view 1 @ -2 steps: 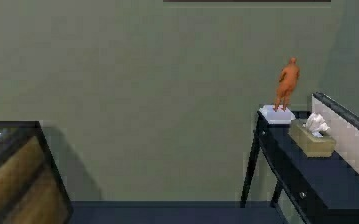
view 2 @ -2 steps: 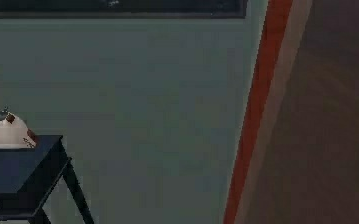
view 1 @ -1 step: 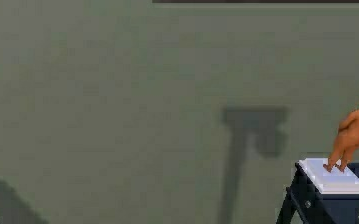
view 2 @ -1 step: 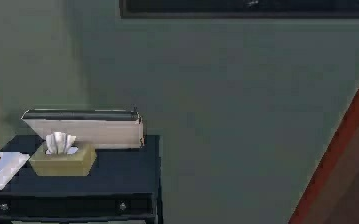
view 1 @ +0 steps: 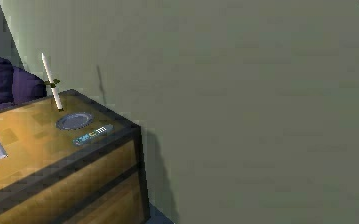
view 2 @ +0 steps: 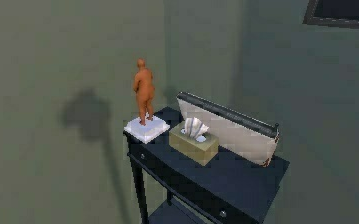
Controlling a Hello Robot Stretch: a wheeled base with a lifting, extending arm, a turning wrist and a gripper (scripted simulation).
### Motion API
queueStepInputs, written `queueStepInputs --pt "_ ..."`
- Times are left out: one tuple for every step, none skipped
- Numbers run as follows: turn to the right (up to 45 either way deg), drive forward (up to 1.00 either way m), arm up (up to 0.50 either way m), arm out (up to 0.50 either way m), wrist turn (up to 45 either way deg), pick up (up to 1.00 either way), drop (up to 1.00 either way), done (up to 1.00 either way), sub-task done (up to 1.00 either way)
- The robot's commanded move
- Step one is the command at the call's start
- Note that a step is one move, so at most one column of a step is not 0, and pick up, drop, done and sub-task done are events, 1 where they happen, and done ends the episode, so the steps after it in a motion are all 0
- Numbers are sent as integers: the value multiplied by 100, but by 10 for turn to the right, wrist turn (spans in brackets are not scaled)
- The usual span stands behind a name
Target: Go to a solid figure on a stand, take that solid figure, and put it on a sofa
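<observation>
Orange figure [view 2: 143,90] upright on white base [view 2: 147,127], corner of dark stand [view 2: 242,176]; tissue box [view 2: 194,141] beside; candle [view 1: 51,80] on wooden chest [view 1: 37,145].

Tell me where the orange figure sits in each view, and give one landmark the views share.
Arm side view: the orange figure stands left of centre, on a white base at the dark stand's left end, beside a tissue box.
Forward view: a wooden chest with a candle lies at lower left.
Shared landmark: the plain greenish wall, probably the same one in both.
</observation>
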Motion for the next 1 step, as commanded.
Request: queueStepInputs --pt "0 0 50 0 0 0 0 0 0"
